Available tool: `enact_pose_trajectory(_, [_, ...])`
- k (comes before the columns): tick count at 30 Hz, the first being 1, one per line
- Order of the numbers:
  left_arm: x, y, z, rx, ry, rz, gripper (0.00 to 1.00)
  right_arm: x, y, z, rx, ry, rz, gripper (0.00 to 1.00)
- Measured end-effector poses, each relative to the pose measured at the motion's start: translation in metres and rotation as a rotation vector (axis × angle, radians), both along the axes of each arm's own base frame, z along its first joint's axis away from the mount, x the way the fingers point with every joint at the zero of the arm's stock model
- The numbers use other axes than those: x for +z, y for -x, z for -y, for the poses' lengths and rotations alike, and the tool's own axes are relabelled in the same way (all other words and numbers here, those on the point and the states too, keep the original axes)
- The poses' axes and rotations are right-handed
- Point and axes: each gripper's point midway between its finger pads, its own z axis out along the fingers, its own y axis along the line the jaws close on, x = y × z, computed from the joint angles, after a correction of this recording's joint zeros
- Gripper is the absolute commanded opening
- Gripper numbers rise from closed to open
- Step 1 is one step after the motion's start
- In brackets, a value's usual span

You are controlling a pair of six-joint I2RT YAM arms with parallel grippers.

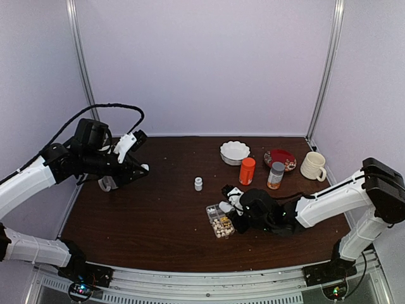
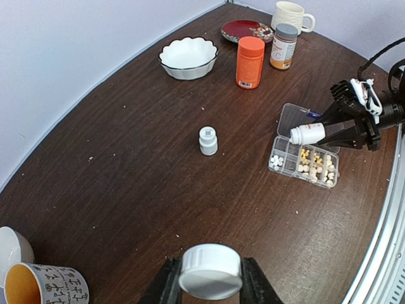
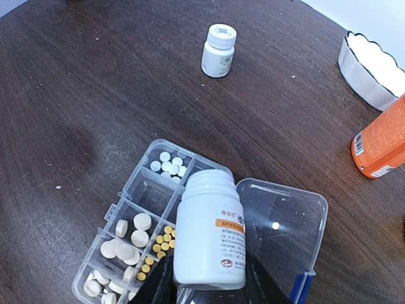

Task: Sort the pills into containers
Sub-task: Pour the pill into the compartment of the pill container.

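Note:
The clear organizer box (image 3: 130, 196) lies open on the table, its lid (image 3: 285, 221) folded back to the right; it also shows in the top view (image 1: 219, 221). Its cells hold small white pills (image 3: 168, 164), yellow pills (image 3: 161, 239) and larger cream tablets (image 3: 125, 244). My right gripper (image 3: 211, 288) is shut on an uncapped white bottle (image 3: 210, 234), tilted with its mouth over the box's cells. My left gripper (image 2: 210, 282) is shut on a white cap (image 2: 210, 271), held above the table at the far left (image 1: 140, 170).
A second small white bottle (image 1: 198, 183), capped, stands mid-table. Behind the box stand an orange bottle (image 1: 247, 171), a grey-capped amber bottle (image 1: 276, 175), a white bowl (image 1: 235, 152), a red plate (image 1: 280, 158) and a cream mug (image 1: 313, 166). A patterned cup (image 2: 47, 285) sits at the left.

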Motion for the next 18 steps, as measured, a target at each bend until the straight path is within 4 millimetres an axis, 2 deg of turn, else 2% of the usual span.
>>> enact_pose_trajectory(18, [-0.0026, -0.0010, 0.0007, -0.002, -0.006, -0.006, 0.00, 0.0020, -0.0015, -0.0034, 0.002, 0.000, 0.000, 0.00])
